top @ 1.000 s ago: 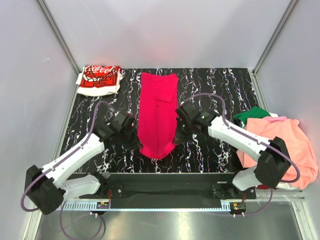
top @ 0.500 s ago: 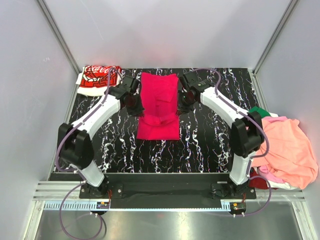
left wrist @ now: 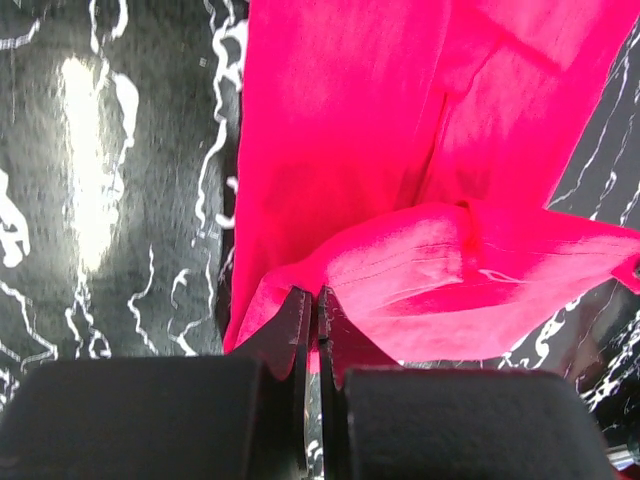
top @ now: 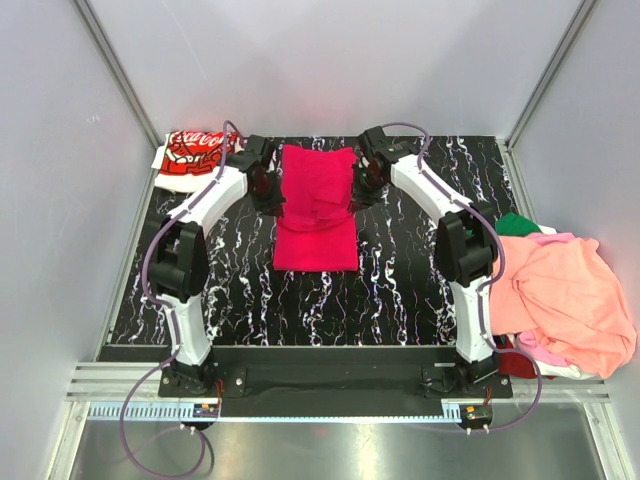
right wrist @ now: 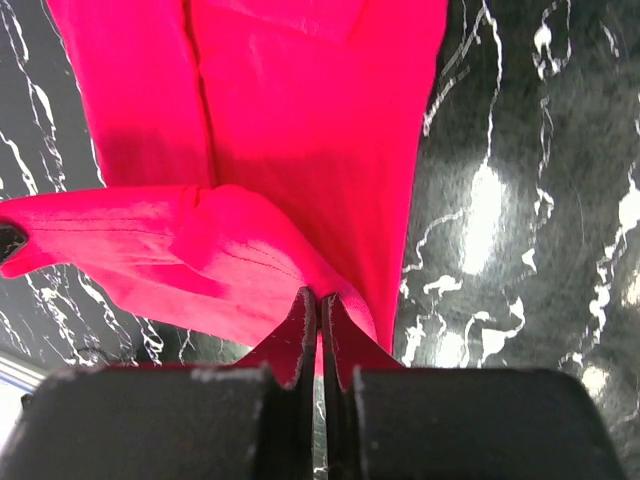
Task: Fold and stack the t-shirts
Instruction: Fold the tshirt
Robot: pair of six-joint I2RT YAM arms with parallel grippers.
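Note:
The crimson-pink t-shirt [top: 316, 205] lies lengthwise in the middle of the black marbled table [top: 420, 270], its near end doubled back over its far part. My left gripper [top: 266, 190] is shut on the shirt's left corner [left wrist: 300, 290]. My right gripper [top: 362, 190] is shut on the right corner [right wrist: 330, 295]. Both hold the carried edge well above the cloth below. A folded white t-shirt with red logo print [top: 198, 158] sits at the far left corner. A heap of salmon-orange [top: 565, 300], pink and green [top: 508, 228] shirts lies at the right.
Grey enclosure walls with metal posts ring the table. The heap at the right hangs over the table's right edge. The arm bases sit on a black rail [top: 330, 375] at the near edge.
Both grippers have carried the shirt's near end from the front of the table toward the far end, folding the shirt over itself. Both arms now stretch far out.

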